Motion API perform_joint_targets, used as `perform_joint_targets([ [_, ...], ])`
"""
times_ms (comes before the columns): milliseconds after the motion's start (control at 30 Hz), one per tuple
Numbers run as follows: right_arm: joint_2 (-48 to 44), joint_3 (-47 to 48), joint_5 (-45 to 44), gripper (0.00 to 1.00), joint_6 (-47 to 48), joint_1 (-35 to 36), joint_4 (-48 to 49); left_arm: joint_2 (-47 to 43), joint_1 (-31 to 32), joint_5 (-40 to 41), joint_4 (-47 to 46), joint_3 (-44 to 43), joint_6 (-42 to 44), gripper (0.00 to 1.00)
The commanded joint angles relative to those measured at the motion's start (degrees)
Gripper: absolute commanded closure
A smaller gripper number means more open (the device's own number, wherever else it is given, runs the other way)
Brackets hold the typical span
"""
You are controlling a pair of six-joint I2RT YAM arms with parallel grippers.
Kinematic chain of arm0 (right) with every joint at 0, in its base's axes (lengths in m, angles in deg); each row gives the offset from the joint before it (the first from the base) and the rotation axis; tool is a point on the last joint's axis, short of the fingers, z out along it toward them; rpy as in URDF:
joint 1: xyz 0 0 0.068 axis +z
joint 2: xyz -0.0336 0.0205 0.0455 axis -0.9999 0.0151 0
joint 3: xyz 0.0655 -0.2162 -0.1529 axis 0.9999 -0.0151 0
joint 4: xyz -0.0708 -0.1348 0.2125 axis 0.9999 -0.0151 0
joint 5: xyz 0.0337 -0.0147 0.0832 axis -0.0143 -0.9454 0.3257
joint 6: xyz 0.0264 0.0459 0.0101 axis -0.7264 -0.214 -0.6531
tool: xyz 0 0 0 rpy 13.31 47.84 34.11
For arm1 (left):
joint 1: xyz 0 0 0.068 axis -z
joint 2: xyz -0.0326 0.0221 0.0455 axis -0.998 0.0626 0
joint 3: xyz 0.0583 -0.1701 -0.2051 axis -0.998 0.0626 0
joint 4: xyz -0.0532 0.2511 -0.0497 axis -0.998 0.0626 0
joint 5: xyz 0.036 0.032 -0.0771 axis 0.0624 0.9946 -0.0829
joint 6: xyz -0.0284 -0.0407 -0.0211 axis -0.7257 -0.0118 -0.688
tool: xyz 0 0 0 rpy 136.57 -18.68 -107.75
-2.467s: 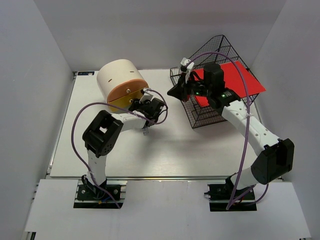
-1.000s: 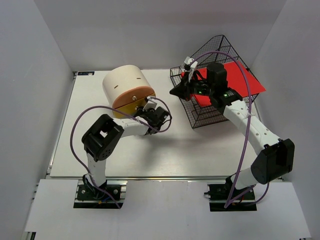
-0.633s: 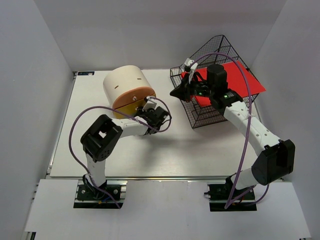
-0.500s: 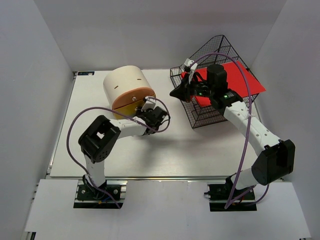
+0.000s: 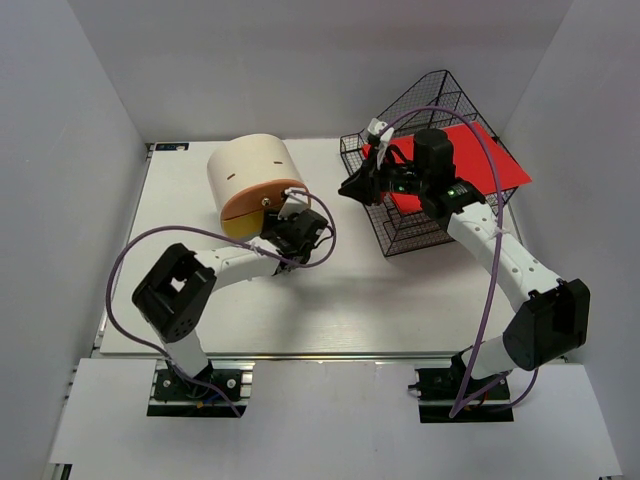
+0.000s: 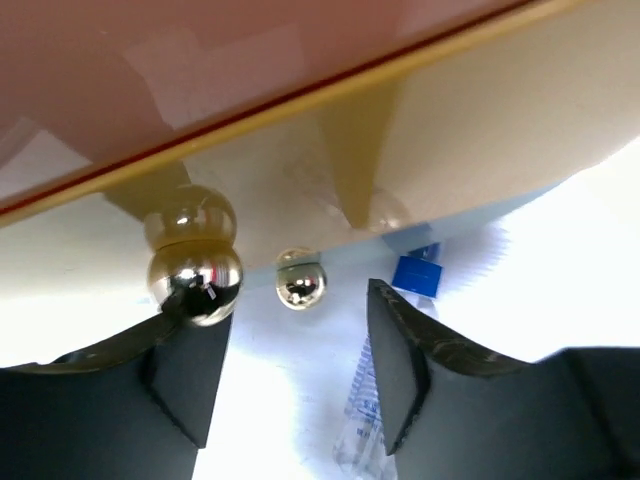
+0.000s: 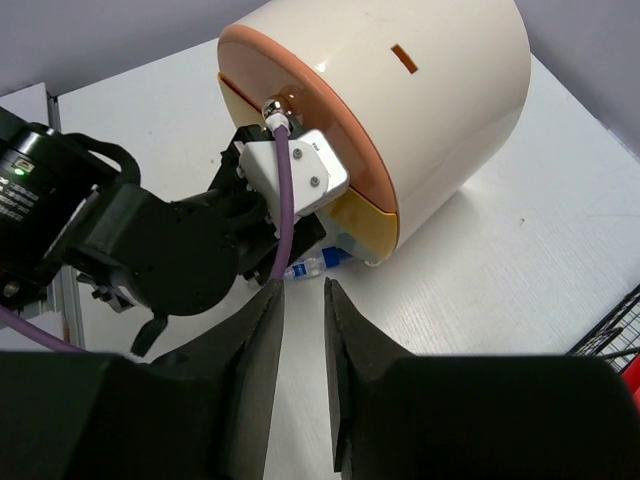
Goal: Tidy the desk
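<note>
The white desk [image 5: 330,300] carries a cream-and-orange round drawer box [image 5: 245,170] lying on its side at the back left; it also shows in the right wrist view [image 7: 440,90]. My left gripper [image 5: 285,232] is open right at the box's front face. In the left wrist view its fingers [image 6: 300,300] straddle a small brass knob [image 6: 300,285], and a larger brass knob [image 6: 195,280] sits at the left fingertip. A small clear bottle with a blue cap [image 6: 415,272] lies on the desk under the box's edge [image 7: 318,262]. My right gripper [image 5: 352,187] hovers by the basket's left side, narrowly open and empty [image 7: 303,290].
A black wire basket [image 5: 400,225] stands tilted at the back right, with a red sheet [image 5: 480,160] lying in it. Its corner shows in the right wrist view [image 7: 615,335]. Grey walls close in on both sides and the back. The aluminium rail [image 5: 330,362] runs along the near edge.
My left arm's elbow has swung left and toward the near edge while its gripper stayed at the box's front. The box has turned slightly. The right arm has hardly moved.
</note>
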Motion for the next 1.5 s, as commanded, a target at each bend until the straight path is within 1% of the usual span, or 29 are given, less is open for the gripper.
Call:
perform_joint_targets([
  [0, 0.67, 0.5, 1.48, 0.7, 1.78, -0.05, -0.11, -4.66, 0.51, -2.92, -2.71, 0.38, 3.03, 0.35],
  [67, 0.76, 0.68, 1.39, 0.7, 2.05, -0.14, -0.11, -6.16, 0.51, -5.82, -2.89, 1.26, 4.61, 0.4],
  [100, 0.67, 0.68, 1.39, 0.7, 2.4, -0.14, -0.37, -8.08, 0.51, -9.49, -3.41, 1.78, 5.49, 0.47],
  [200, 0.5, 0.68, 0.87, 0.7, 2.57, -0.05, -0.37, -12.3, 0.51, -15.05, -4.82, 4.33, 8.92, 0.64],
  [233, 0.49, 0.68, 0.87, 0.7, 2.84, -0.14, -0.37, -13.1, 0.51, -17.24, -4.82, 4.94, 9.8, 0.72],
  [300, 0.49, 0.68, 0.78, 0.7, 2.84, -0.14, -0.37, -14.68, 0.51, -18.49, -3.86, 5.04, 10.42, 0.8],
  [333, 0.49, 0.68, 0.78, 0.7, 2.84, -0.05, -0.55, -14.95, 0.51, -18.32, -2.9, 4.86, 10.6, 0.86],
  [433, 0.41, 0.68, 0.87, 0.7, 2.84, -0.14, -0.55, -16.36, -0.02, -18.75, -2.28, 4.78, 12.35, 0.93],
  [567, 0.23, 0.5, 0.6, 0.7, 2.93, -0.14, -0.55, -18.12, -0.54, -17.53, -0.61, 4.08, 14.81, 1.0],
  [667, 0.14, 0.5, 0.52, 0.7, 3.01, -0.14, -0.55, -19.17, -0.55, -15.07, 0.45, 3.98, 15.96, 1.0],
  [767, 0.05, 0.5, 0.51, 0.7, 3.01, -0.14, -0.55, -20.4, -2.74, -14.72, 1.33, 3.81, 16.4, 1.0],
  [1000, -0.12, 0.15, 0.51, 0.7, 3.01, -0.22, -0.46, -20.41, -6.52, -17.08, 2.73, 1.97, 16.75, 1.0],
  [1233, -0.47, -0.11, 0.25, 0.7, 3.45, -0.31, -0.37, -18.91, -10.12, -19.81, 1.86, 2.23, 16.49, 0.99],
  [1267, -0.47, -0.11, 0.34, 0.7, 3.45, -0.23, -0.37, -18.74, -10.74, -19.81, 1.6, 2.31, 16.4, 0.91],
  [1300, -0.56, -0.11, 0.25, 0.7, 3.45, -0.14, -0.37, -18.39, -10.74, -19.38, 1.25, 2.31, 16.31, 0.77],
  [1333, -0.47, -0.2, 0.25, 0.7, 3.45, -0.31, -0.37, -18.3, -11.27, -19.46, 1.07, 2.58, 16.31, 0.57],
  [1400, -0.47, -0.12, 0.25, 0.7, 3.54, -0.31, -0.55, -18.3, -11.88, -19.9, 1.06, 2.58, 16.14, 0.55],
  [1467, -0.56, -0.2, 0.25, 0.7, 3.72, -0.23, -0.55, -18.82, -11.89, -21.48, 1.33, 2.32, 16.13, 0.56],
])
